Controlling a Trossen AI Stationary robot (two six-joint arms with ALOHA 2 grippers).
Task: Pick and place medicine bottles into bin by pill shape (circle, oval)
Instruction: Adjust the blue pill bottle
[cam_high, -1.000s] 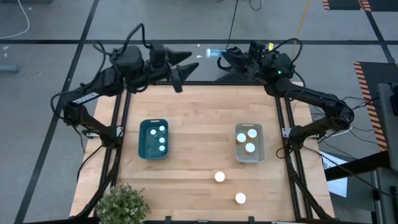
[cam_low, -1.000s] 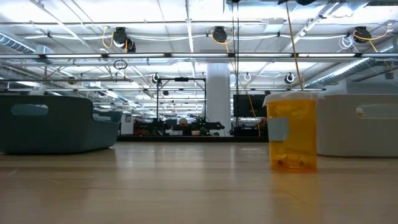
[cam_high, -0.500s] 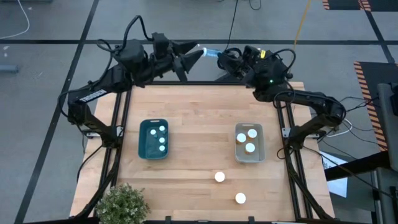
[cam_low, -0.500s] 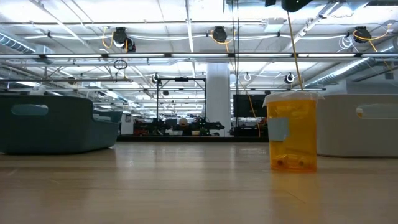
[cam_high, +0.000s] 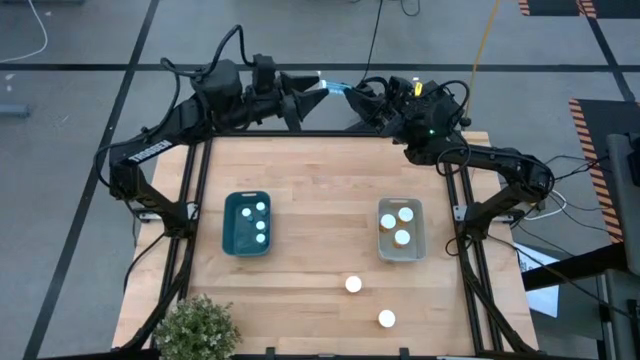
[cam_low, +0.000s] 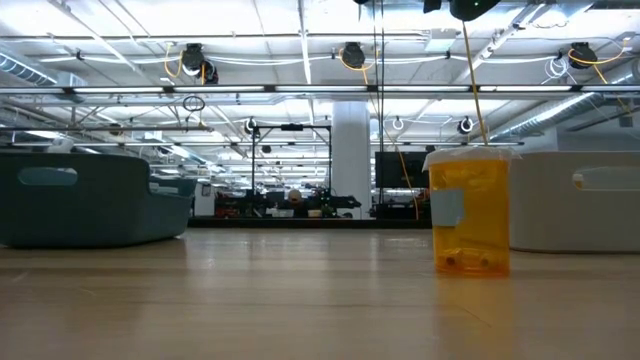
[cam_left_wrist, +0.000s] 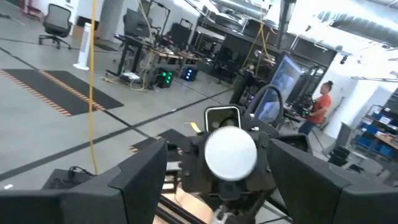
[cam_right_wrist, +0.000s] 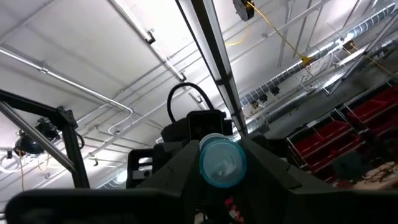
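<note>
A small clear-blue medicine bottle (cam_high: 335, 87) with a white cap (cam_left_wrist: 230, 154) hangs in the air beyond the table's far edge, with my right gripper (cam_high: 354, 92) shut on it. My left gripper (cam_high: 316, 90) faces it from the left, open. Its fingers (cam_left_wrist: 146, 177) stand on either side of the cap without touching it. Two white-capped bottles (cam_high: 353, 285) (cam_high: 386, 319) stand on their bases near the table's front edge. One of them shows amber in the low view (cam_low: 468, 212). My right gripper pinches the bottle's body between its two fingers (cam_right_wrist: 177, 165), close to the base end (cam_right_wrist: 222, 163). The fingers come from the table's right side and lie along the bottle. The bottle is lifted clear, lying roughly level, with its cap pointing at my left gripper.
A teal bin (cam_high: 232, 240) at centre left holds four white-capped bottles. A pale grey bin (cam_high: 417, 245) at centre right holds three more. A potted plant (cam_high: 195, 330) sits at the near left corner. Bare wood lies between the bins and along the far half.
My left gripper has shifted slightly toward the far edge and the right, beside the bottle's cap end. My right gripper, still shut on the bottle, has carried it a little toward the left. Nothing on the table has moved.
</note>
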